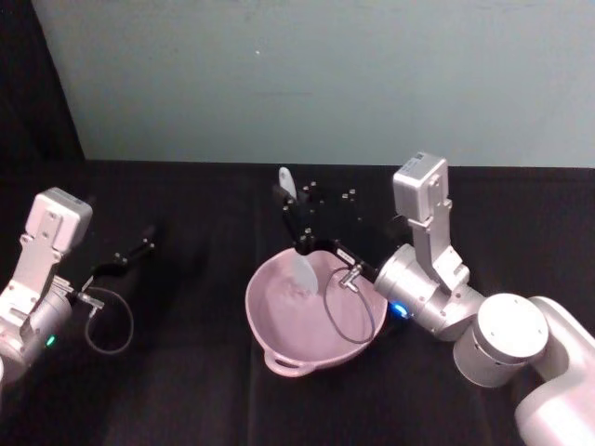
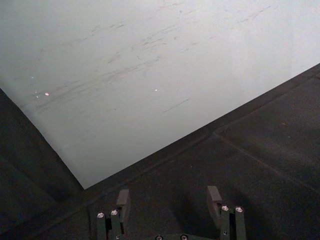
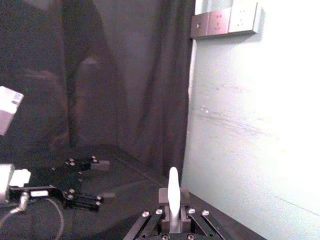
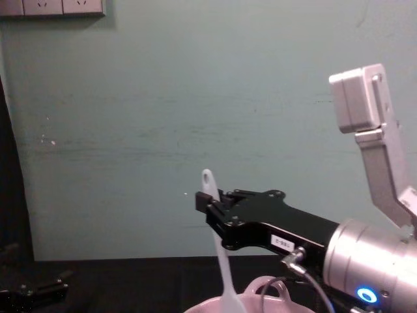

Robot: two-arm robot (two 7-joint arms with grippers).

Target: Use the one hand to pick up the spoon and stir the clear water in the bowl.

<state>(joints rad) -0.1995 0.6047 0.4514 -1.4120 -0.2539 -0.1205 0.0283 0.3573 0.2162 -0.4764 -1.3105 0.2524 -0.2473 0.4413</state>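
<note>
- The right end effector (image 4: pixel 210 203) hangs over the pale pink bowl (image 1: pixel 270 311), clamped on the thin handle of the white spoon (image 1: pixel 305 270).
- The spoon stands nearly upright, with its flat blade down inside the bowl at the far side.
- The left end effector (image 1: pixel 141 247) is parked over the left of the black table (image 1: pixel 186 390), its fingers wide apart and empty.

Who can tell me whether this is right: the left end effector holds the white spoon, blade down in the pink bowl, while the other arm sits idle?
Not quite: the arm is wrong. The right end effector is shut on the spoon, blade down in the pink bowl, as the head view shows; the left end effector sits idle, open, off to the left.
</note>
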